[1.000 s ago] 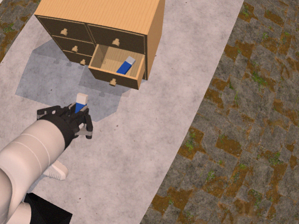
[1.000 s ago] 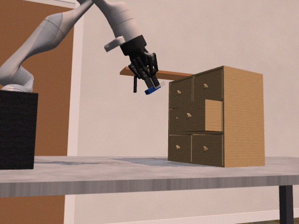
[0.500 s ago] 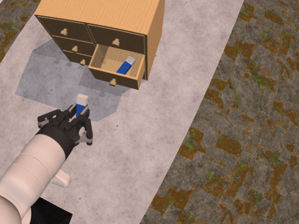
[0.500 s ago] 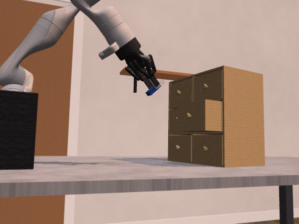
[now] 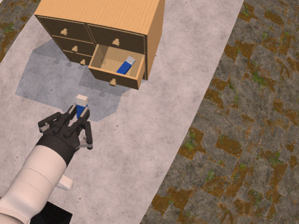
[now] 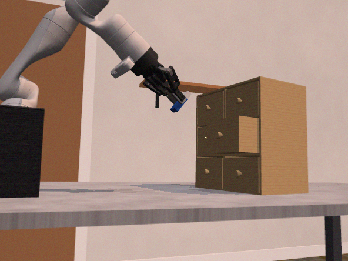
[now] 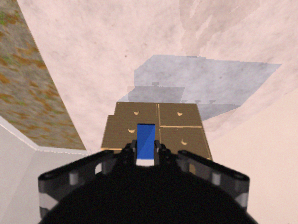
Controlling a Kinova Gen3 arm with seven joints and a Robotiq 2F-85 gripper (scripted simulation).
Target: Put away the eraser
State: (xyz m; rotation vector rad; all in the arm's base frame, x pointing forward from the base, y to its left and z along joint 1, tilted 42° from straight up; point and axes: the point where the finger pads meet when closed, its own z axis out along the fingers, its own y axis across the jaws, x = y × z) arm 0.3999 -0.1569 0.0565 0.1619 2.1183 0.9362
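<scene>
The gripper (image 5: pixel 79 112) (image 6: pixel 181 100) (image 7: pixel 145 147) was clamped on the blue-and-white eraser (image 5: pixel 82 107) (image 6: pixel 176 106) (image 7: pixel 146 141), high above the counter (image 5: pixel 141 141) (image 6: pixel 147 203) (image 7: pixel 95 45). Open air separated it from the front edge of the pulled-out drawer (image 5: pixel 114 73) (image 6: pixel 248 134).

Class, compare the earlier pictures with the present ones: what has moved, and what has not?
The wrist has swung down and back from the chest, tilting the pincer and its eraser more steeply. Nothing was taken or released. The chest, its open drawer and the eraser inside stayed put.
</scene>
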